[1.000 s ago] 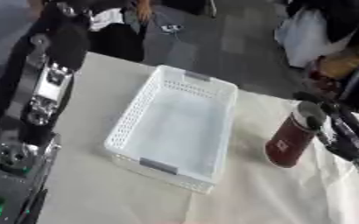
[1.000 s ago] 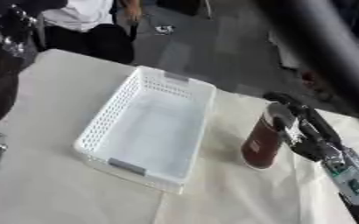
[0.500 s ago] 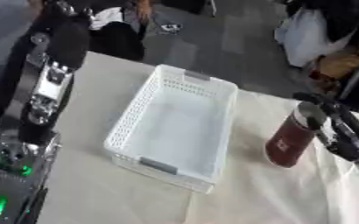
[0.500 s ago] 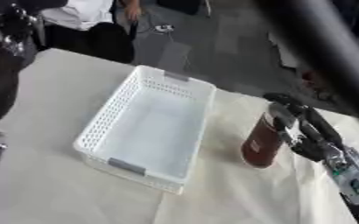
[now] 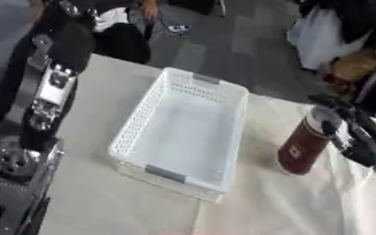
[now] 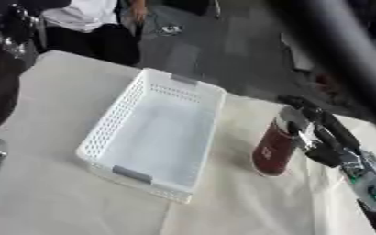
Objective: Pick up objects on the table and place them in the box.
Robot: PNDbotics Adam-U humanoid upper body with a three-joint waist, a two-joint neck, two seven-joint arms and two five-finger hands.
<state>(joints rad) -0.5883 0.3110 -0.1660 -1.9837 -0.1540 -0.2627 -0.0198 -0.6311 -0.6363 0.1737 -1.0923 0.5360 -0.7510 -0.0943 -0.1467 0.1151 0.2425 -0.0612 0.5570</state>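
Fingers (image 5: 345,120) at bottle (image 5: 302,149), basket (image 5: 184,133) beside

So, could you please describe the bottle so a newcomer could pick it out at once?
On the cloth-covered table stands a white mesh basket. To its right stands the bottle, upright, with the right robot hand at its top. It is the only dark red thing there, with a pale cap.

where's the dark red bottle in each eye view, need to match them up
Left eye view: the dark red bottle stands right of centre, near the right edge, with the right hand at its top.
Right eye view: the bottle sits closer to the middle, still right of centre.
Shared landmark: the white basket lies just to the bottle's left in both views.
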